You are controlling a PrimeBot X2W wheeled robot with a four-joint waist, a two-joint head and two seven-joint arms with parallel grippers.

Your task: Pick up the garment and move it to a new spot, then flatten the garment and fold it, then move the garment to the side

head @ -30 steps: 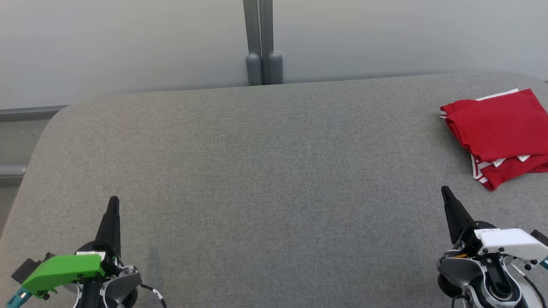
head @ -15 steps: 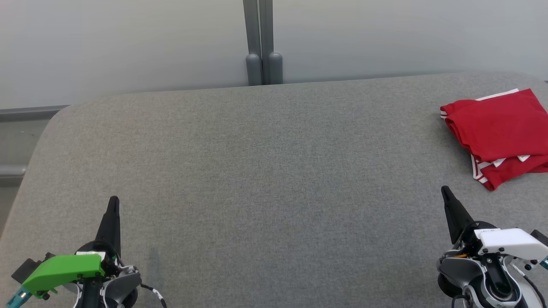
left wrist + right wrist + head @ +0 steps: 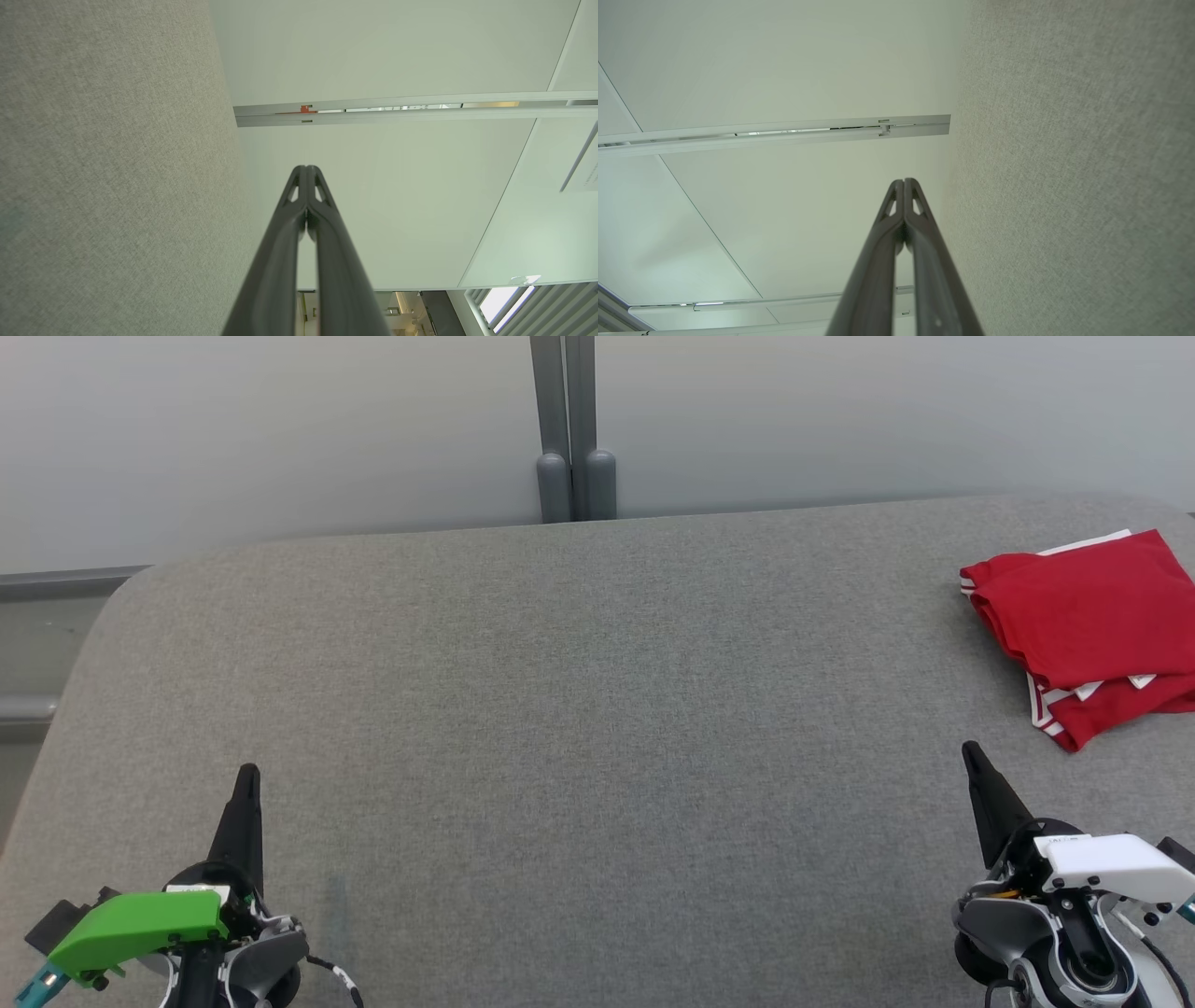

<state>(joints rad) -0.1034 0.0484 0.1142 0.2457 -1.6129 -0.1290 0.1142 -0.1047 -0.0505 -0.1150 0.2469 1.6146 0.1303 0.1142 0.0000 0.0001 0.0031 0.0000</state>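
A red garment (image 3: 1090, 621) with white trim lies folded at the far right of the grey padded table (image 3: 579, 709), partly cut off by the frame edge. My right gripper (image 3: 971, 751) rests at the lower right, well in front of the garment and apart from it, shut with nothing in it. At the lower left my left gripper (image 3: 247, 773) is shut and empty too. In the left wrist view the left gripper (image 3: 306, 169) has its fingertips pressed together. The right wrist view has the right gripper (image 3: 904, 182) the same way, beside the grey fabric.
A pale wall panel stands behind the table with a grey post (image 3: 571, 429) at its middle. The table's rounded far-left corner (image 3: 131, 583) drops off to a grey ledge. Bare grey fabric spans the width between my grippers.
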